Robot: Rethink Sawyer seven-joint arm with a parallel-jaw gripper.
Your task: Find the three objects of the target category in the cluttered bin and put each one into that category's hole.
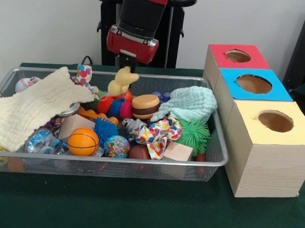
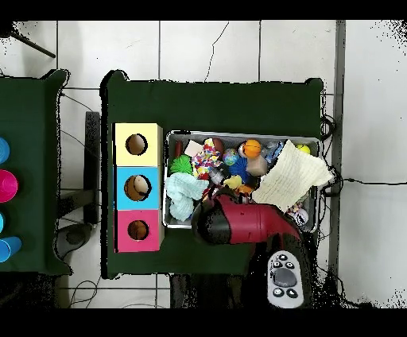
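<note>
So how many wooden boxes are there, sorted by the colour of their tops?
Red-topped box: 1
Blue-topped box: 1
Yellow-topped box: 1
Total: 3

Front camera faces the robot across the bin [image 1: 8, 79]; overhead looks straight down.

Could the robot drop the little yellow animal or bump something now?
Maybe. The pale yellow plush toy hangs under the gripper, seemingly held only by its top, so it might slip back into the wire bin.
The red-topped box's hole sits off to the side of the bin, so the toy could swing on the way there.
The hole looks small, so the toy might catch on its edge.
</note>
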